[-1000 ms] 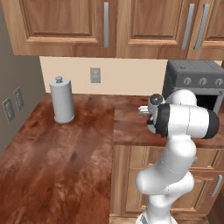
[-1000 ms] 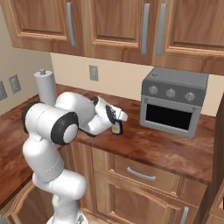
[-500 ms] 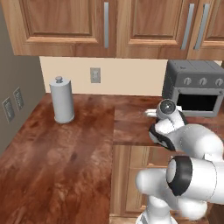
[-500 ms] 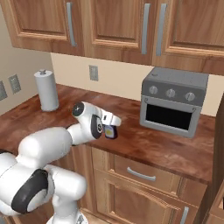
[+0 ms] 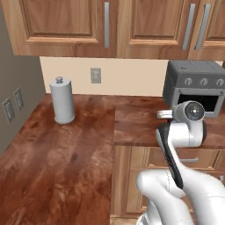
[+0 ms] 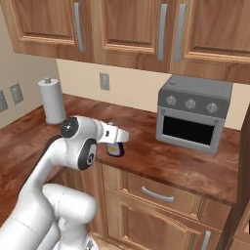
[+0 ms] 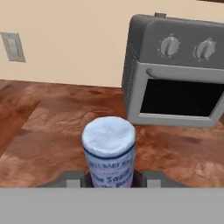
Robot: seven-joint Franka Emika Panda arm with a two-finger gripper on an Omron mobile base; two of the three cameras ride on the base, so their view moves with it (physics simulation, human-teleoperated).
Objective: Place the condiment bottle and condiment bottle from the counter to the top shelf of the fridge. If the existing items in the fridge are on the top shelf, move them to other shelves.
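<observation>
Hand view: pincer [image 7: 111, 177] clamped on condiment bottle [image 7: 109, 153], bottle upright between fingers, cap up. Toaster oven [image 7: 175, 70] ahead, right of pincer; counter [image 7: 48, 127] below.

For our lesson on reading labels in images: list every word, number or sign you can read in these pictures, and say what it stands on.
"Sauce", partly legible, on the pale label of the condiment bottle between the claw fingers.
Line above it on the same label: print is there, but too blurred to read.
Toaster oven knobs: no readable markings.
Wall outlet: no text.
Paper towel roll: no text.
</observation>
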